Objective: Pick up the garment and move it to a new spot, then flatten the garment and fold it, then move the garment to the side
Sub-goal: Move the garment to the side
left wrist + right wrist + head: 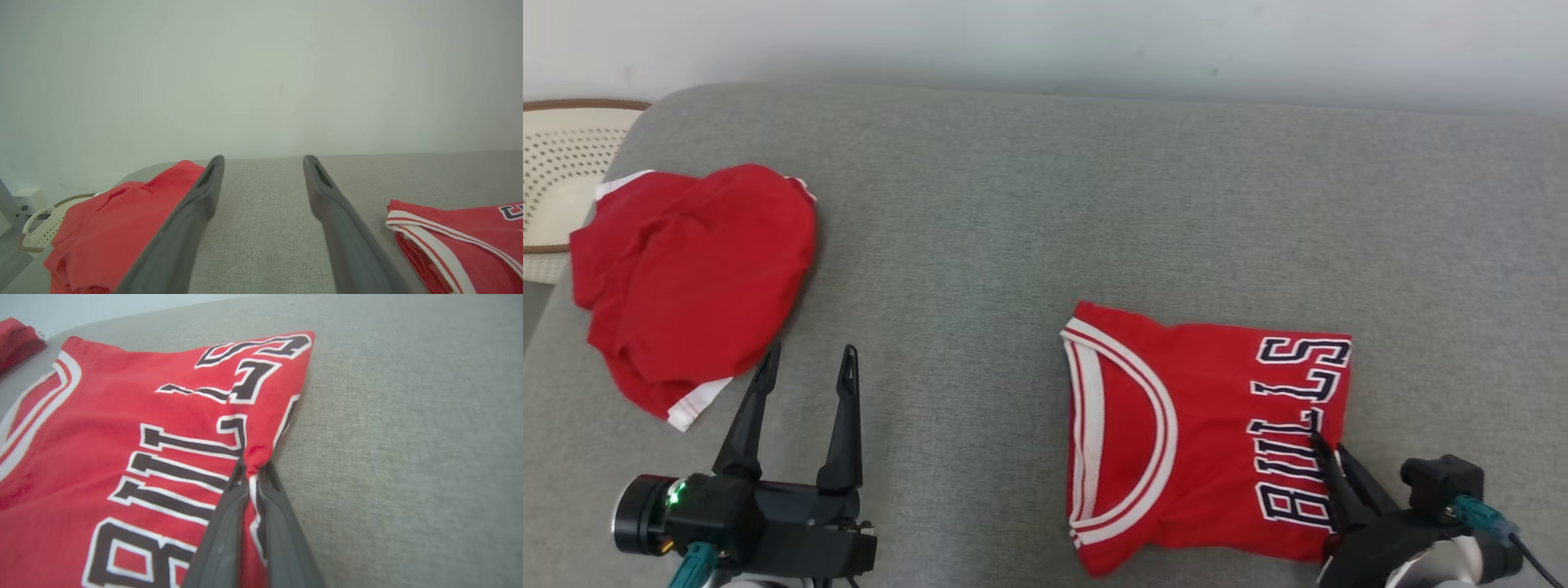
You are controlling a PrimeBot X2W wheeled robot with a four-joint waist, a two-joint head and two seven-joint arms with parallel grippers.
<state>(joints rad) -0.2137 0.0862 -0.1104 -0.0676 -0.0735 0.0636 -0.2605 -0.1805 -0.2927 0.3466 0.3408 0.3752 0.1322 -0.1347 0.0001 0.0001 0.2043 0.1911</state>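
Observation:
The garment [1201, 441] is a red jersey with white trim and dark "BULLS" lettering, folded flat on the grey cushion at the right. My right gripper [1327, 449] is shut on its right folded edge; in the right wrist view the fabric [255, 455] bunches up between the fingertips of my right gripper [253, 469]. In the left wrist view the jersey [470, 245] lies at the lower right. My left gripper [809, 359] is open at the lower left, holding nothing, fingers spread over bare cushion [261, 228].
A second red garment [686, 269] lies crumpled at the cushion's left end, just beyond my left fingertips, also in the left wrist view [118, 220]. A cream perforated basket [556, 180] stands off the cushion's left edge. A pale wall runs behind.

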